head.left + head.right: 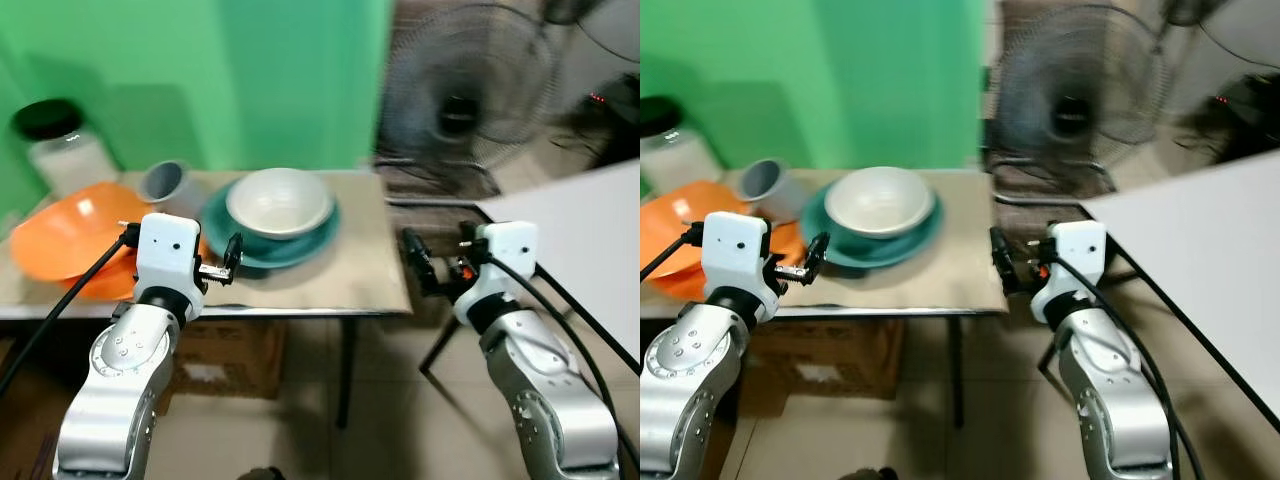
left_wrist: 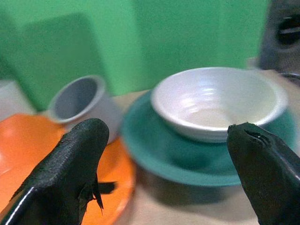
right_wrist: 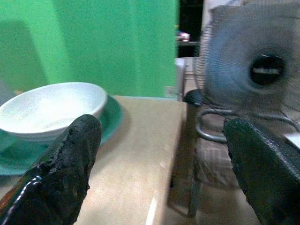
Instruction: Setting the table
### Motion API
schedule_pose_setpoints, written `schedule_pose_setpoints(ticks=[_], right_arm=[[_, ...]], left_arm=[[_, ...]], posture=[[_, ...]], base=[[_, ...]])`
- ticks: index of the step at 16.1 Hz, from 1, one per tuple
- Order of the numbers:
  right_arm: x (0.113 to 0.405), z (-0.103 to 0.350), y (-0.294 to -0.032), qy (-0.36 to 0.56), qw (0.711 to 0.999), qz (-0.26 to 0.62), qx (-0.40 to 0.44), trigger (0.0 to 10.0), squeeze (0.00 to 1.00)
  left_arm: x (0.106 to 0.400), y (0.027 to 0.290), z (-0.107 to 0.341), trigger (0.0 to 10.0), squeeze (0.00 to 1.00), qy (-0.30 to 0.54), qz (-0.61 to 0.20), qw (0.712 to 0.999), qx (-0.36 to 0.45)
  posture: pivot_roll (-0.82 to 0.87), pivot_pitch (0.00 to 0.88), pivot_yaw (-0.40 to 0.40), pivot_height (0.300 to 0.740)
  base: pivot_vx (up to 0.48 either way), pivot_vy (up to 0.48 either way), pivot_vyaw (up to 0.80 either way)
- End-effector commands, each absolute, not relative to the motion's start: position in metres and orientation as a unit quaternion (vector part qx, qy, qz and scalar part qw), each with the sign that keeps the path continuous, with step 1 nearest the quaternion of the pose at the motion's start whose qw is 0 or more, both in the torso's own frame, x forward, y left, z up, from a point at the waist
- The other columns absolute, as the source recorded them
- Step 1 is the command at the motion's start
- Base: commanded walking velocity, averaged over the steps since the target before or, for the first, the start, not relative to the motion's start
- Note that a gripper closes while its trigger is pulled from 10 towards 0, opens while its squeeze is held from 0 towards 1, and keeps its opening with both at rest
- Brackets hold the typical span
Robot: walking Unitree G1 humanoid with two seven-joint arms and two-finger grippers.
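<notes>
- A white bowl [image 1: 280, 201] is seen resting inside a teal plate [image 1: 300, 243] on a beige table [image 1: 350, 275], in front of a green wall [image 1: 250, 80]; the plate is taken as the landmark here.
- A grey cup [image 1: 163, 182], lying tilted with its mouth open toward the camera, is placed just to the robot's left of the plate, touching or nearly touching its rim.
- An orange bowl [image 1: 65, 235] is set further to the left of the plate, beyond the cup, with its rim close to the plate's edge.
- A jar with a black lid [image 1: 60, 145] is seen behind the orange bowl, well to the left of the plate.
- The left gripper [image 1: 232, 255] is held at the plate's near-left edge, well above the table; its fingers [image 2: 70, 173] are spread apart and nothing is held between them.
- The right gripper [image 1: 415, 262] is held off the table's right edge, well apart from the plate; its fingers [image 3: 65, 173] are spread apart and nothing is gripped.
- A standing fan [image 1: 465, 90] is seen on the floor behind and to the right of the plate, past the table's end.
- A light tabletop [image 1: 580, 230] is visible far to the right of the plate.
- A cardboard box [image 1: 225, 355] is seen under the table, below the plate.
</notes>
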State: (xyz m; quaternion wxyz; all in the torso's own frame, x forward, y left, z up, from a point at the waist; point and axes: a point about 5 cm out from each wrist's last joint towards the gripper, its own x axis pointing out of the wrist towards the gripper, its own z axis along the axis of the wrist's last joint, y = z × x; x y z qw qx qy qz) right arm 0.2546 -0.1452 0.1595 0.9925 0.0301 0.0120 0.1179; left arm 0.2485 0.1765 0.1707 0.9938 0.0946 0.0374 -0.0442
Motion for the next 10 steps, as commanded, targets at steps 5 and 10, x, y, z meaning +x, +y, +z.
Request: schedule_pose_setpoints(ticks=[5,10], right_arm=[[0.2562,0.1621,-0.1445,-0.003,0.993,0.107,0.044,10.0,0.0],[0.2582,0.1625,-0.1465,0.003,0.993,0.101,0.061,10.0,0.0]], left_arm=[[0.2516,0.1772,0.1764,10.0,0.31,0.026,-0.054,0.993,0.105],[0.2539,0.1752,0.1804,10.0,0.27,0.017,-0.062,0.991,0.116]], posture=[[-0.09,0.028,0.045,0.74],[-0.09,0.022,0.048,0.74]], base=[[0.248,0.0,0.32],[0.199,0.0,0.0]])
